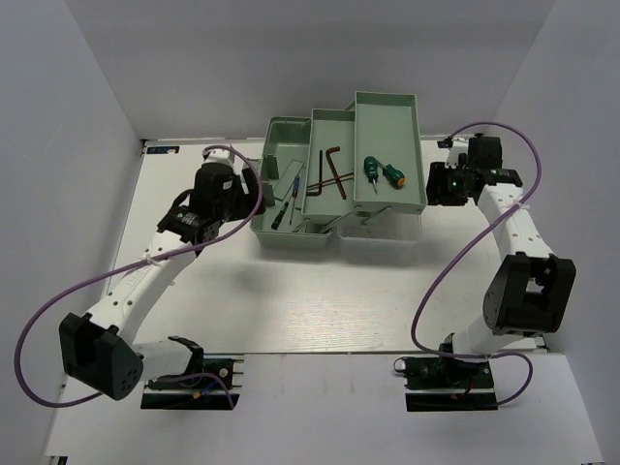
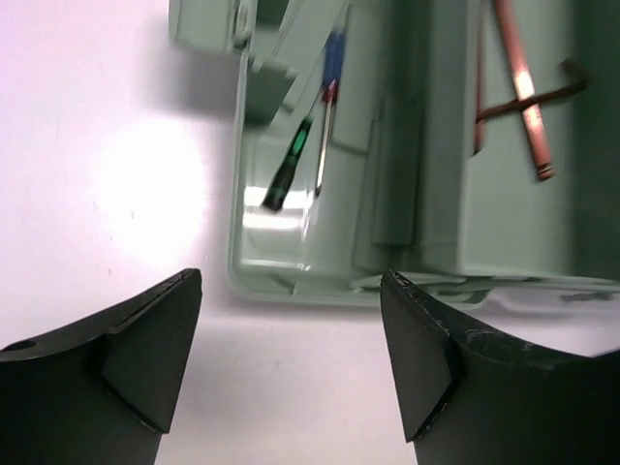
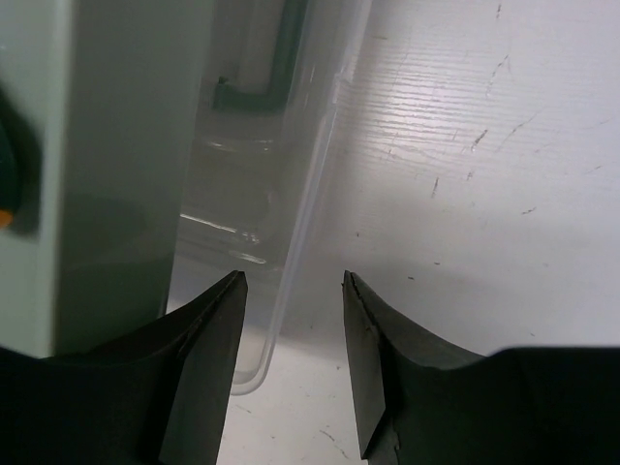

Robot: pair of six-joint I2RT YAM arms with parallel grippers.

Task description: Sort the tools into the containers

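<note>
The pale green toolbox (image 1: 291, 237) stands open at the table's middle back. Reddish-brown hex keys (image 1: 334, 170) lie in its middle tray (image 1: 331, 118). Two green-handled screwdrivers (image 1: 382, 171) lie in the right tray (image 1: 387, 102). Two thin screwdrivers (image 1: 287, 201) lie in the left base compartment; the left wrist view shows the dark green-marked one (image 2: 290, 163), the blue-handled one (image 2: 333, 56) and the hex keys (image 2: 524, 89). My left gripper (image 2: 291, 291) is open and empty over the table, just before the box's near corner. My right gripper (image 3: 291, 286) is open and empty, held high beside the right tray.
The toolbox's green wall (image 3: 107, 145) fills the left of the right wrist view. The white walls stand close on both sides of the white table (image 1: 320, 310). Purple cables (image 1: 58, 310) loop beside each arm.
</note>
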